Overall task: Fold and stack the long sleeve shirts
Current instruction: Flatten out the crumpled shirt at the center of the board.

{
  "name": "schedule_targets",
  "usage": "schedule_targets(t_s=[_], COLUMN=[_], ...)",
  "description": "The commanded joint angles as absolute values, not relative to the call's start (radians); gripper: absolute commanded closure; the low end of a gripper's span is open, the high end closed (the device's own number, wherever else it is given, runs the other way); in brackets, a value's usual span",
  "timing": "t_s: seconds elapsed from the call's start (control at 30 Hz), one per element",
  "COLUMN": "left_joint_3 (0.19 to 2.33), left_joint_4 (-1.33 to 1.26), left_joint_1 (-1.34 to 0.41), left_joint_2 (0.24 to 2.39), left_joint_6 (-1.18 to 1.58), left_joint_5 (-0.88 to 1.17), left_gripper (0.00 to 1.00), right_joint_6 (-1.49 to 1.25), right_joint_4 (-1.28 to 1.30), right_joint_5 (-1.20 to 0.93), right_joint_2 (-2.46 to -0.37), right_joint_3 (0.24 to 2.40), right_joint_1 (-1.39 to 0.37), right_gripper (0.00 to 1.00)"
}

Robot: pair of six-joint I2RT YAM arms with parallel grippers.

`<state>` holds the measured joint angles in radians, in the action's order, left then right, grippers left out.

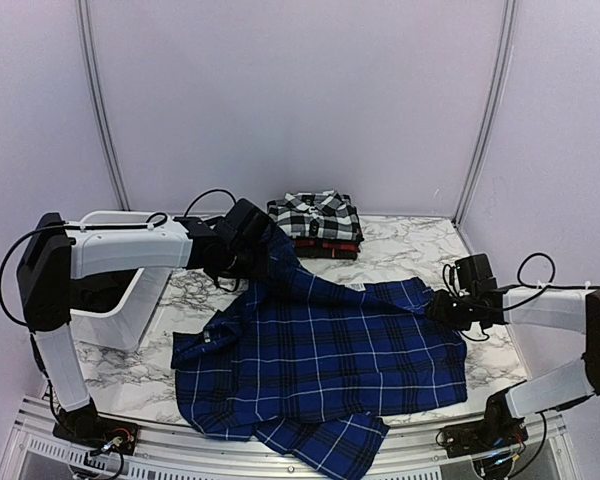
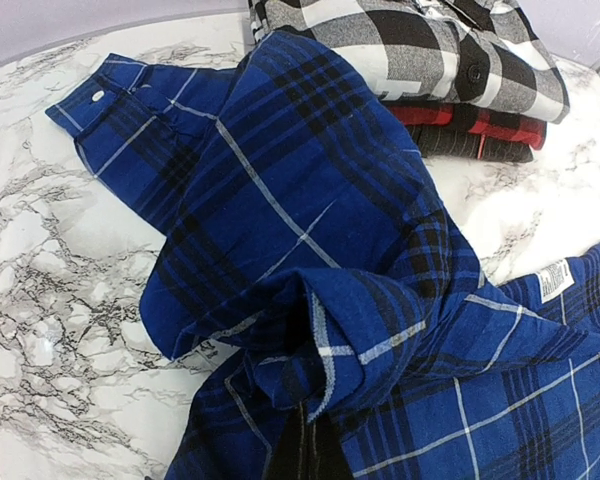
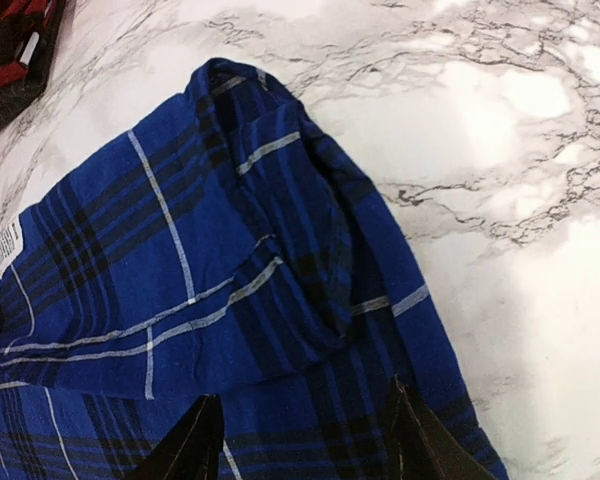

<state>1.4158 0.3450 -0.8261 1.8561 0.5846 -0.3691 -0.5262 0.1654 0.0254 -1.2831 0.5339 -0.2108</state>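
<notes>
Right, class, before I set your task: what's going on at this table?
Two robot arms are handling a royal blue plaid cloth shirt spread on the marble table. The left pincer holds a bunch of it raised off the table; the right pincer sits at the opposite edge, fingers spread over the cloth. Behind, a folded black-and-white check shirt lies on a folded red-and-black shirt and a dark one. Three are stacked; the blue one is not yet folded.

Your left arm [image 1: 130, 250] reaches level toward the middle, and your left gripper [image 1: 248, 255] is pinched tight on the blue shirt [image 1: 320, 350]. Your right arm [image 1: 550, 305] stretches low and inward, your right gripper [image 1: 440, 305] with its fingers [image 3: 195, 445] spread apart.
</notes>
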Motion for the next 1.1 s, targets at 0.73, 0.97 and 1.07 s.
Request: schedule_targets(t_s=[0.73, 0.97, 1.07], left_joint_3=[1.361, 1.348, 1.341], left_joint_4=[0.336, 0.321, 0.312], left_joint_1=[-0.758, -0.697, -0.666], left_joint_2=[1.745, 1.714, 1.706], left_joint_6=[0.47, 0.398, 0.381], left_joint_5=[-0.333, -0.334, -0.339], left_gripper=[1.0, 1.0, 1.0], right_joint_6=[-0.584, -0.566, -0.556], right_joint_4=[-0.098, -0.078, -0.077], right_joint_5=[-0.164, -0.162, -0.155], right_joint_2=[-1.44, -1.496, -1.546], right_joint_3=[0.6, 0.736, 0.816], right_joint_1=[-0.09, -0.09, -0.09], right_gripper=[0.86, 1.0, 1.0])
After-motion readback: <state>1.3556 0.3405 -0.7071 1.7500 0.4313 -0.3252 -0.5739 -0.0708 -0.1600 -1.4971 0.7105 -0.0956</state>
